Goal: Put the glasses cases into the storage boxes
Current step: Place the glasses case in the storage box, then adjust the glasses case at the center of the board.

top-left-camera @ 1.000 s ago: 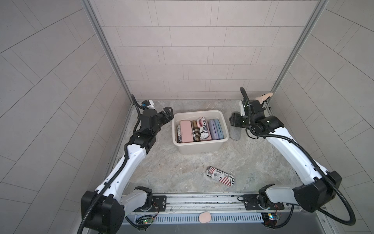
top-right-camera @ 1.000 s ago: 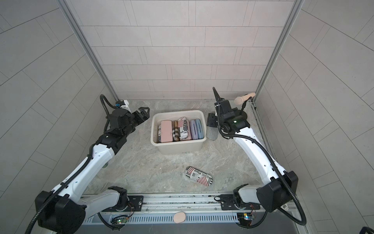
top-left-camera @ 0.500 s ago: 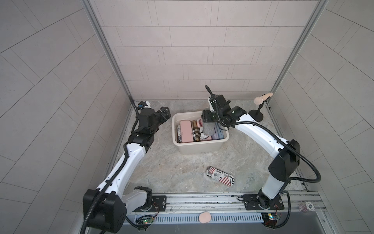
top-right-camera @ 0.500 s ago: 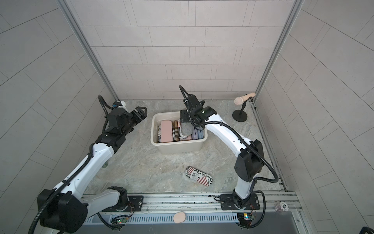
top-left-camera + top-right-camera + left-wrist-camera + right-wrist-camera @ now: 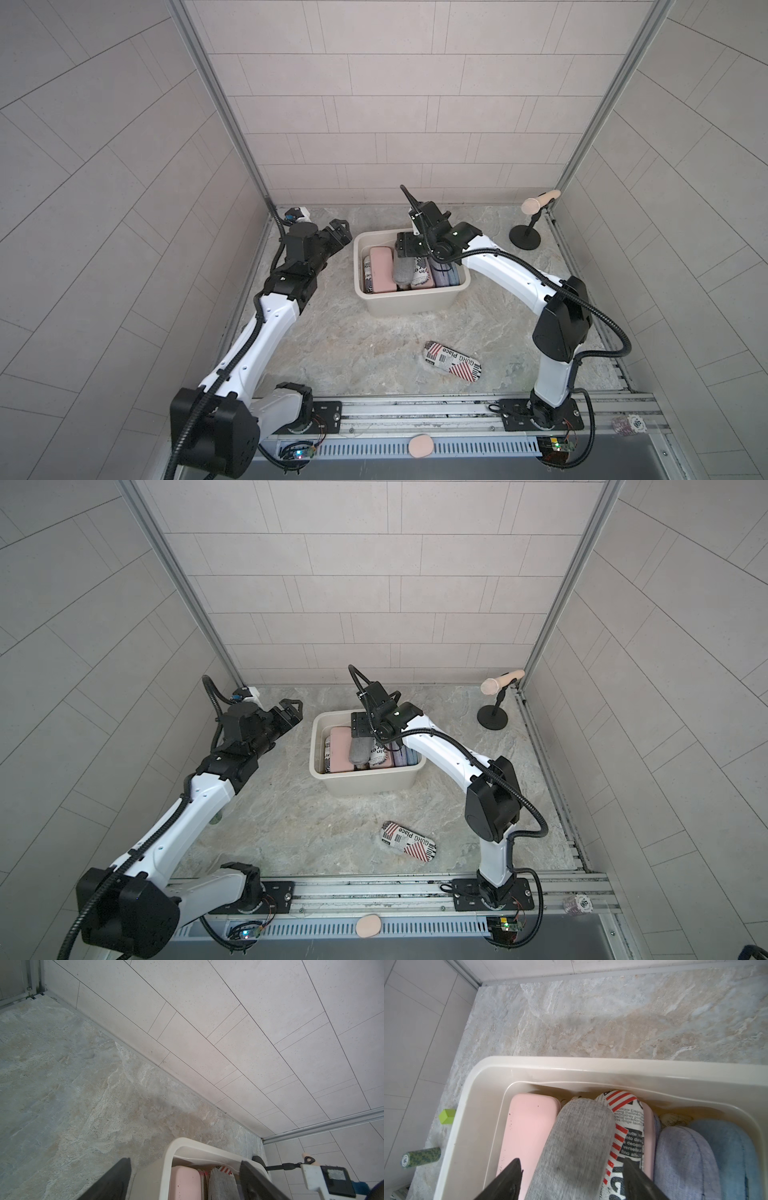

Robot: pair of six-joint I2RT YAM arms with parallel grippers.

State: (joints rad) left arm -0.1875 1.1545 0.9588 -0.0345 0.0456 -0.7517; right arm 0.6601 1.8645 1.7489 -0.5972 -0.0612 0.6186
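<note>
Leftmost, the left gripper (image 5: 340, 233) hovers just left of the cream storage bin (image 5: 409, 309), jaws wide apart and empty. Off the bin's left side lie 1 small green cube (image 5: 447, 1116) and 1 camouflage-patterned can (image 5: 420, 1157). Inside the bin, a pink case (image 5: 380, 270), grey case (image 5: 402, 269), newsprint case (image 5: 629, 1126), lilac case (image 5: 683, 1157) and light blue case (image 5: 733, 1147) lie side by side. The right gripper (image 5: 571, 1162) sits above the bin, jaws parted either side of the grey case, not touching it. In front of the bin, 1 flag-and-newsprint case (image 5: 452, 360) lies on the marble table (image 5: 332, 340). A microphone stand (image 5: 525, 239) stands well right of the bin.
</note>
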